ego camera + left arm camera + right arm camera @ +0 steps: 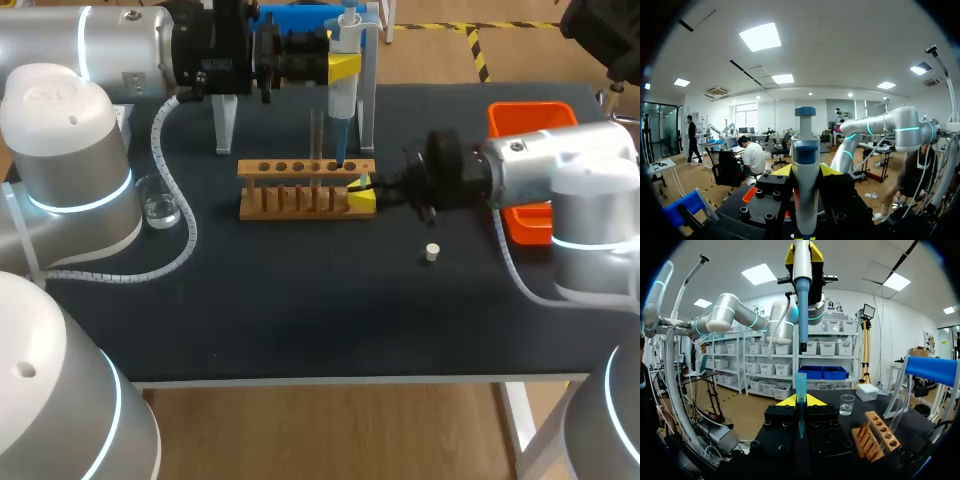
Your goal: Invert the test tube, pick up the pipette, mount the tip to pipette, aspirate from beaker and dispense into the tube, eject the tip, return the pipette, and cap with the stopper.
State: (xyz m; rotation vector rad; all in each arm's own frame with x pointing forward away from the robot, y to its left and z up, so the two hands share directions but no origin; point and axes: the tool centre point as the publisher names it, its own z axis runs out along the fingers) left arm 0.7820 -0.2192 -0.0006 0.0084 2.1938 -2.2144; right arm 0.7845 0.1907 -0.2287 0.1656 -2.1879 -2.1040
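Pipette [805, 192] in left gripper [806, 171], over right-held tip [800, 382]

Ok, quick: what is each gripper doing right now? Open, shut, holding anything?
Left gripper: jaws shut on the pipette, held upright.
Right gripper: jaws shut on the blue pipette tip, pointing down below the pipette's end.

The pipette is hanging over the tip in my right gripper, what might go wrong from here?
The pipette hangs nose-down above the tip, not yet in it; if slightly off line it may hit the rim and not seat. Only the right gripper pinches the tip, so the push down may slide or tilt it. That gripper is well above the rack and clear of it.
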